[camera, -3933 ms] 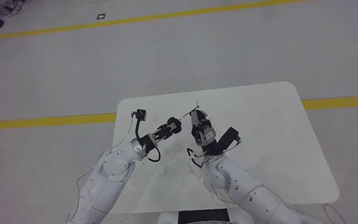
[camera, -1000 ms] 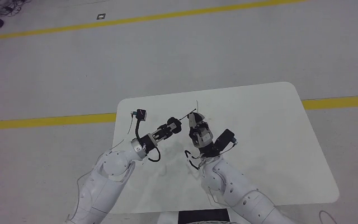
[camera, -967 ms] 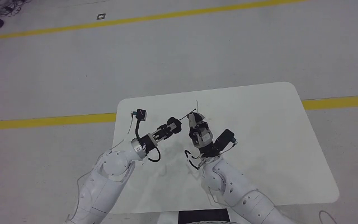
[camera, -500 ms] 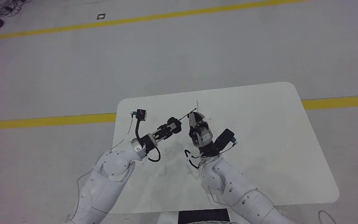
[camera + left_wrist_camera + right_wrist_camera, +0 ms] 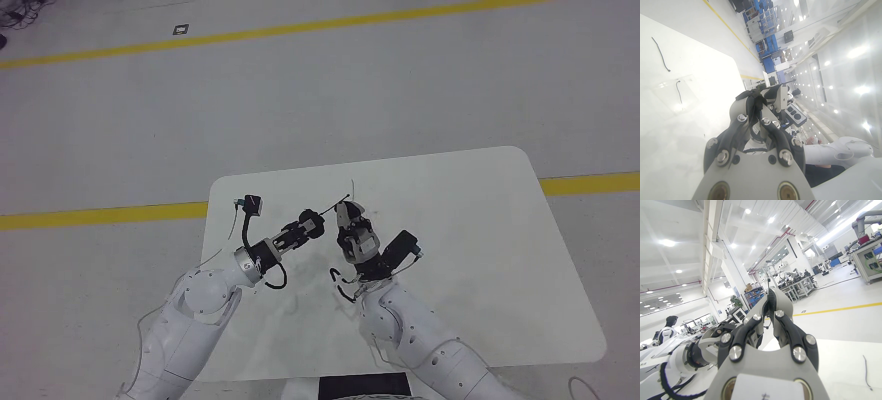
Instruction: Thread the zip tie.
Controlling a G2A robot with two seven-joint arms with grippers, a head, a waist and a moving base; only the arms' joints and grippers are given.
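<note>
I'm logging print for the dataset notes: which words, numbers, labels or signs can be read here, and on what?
None reads clearly.
Label at the base of the right gripper: cut off by the frame edge, unreadable.
Blue wall sign: too small.
Floor marker: too small.

I see the table [image 5: 480, 200] from high overhead and in both close wrist views: behind the left gripper [image 5: 753, 95] facing 2 o'clock, behind the right gripper [image 5: 769, 294] facing 10 o'clock.
</note>
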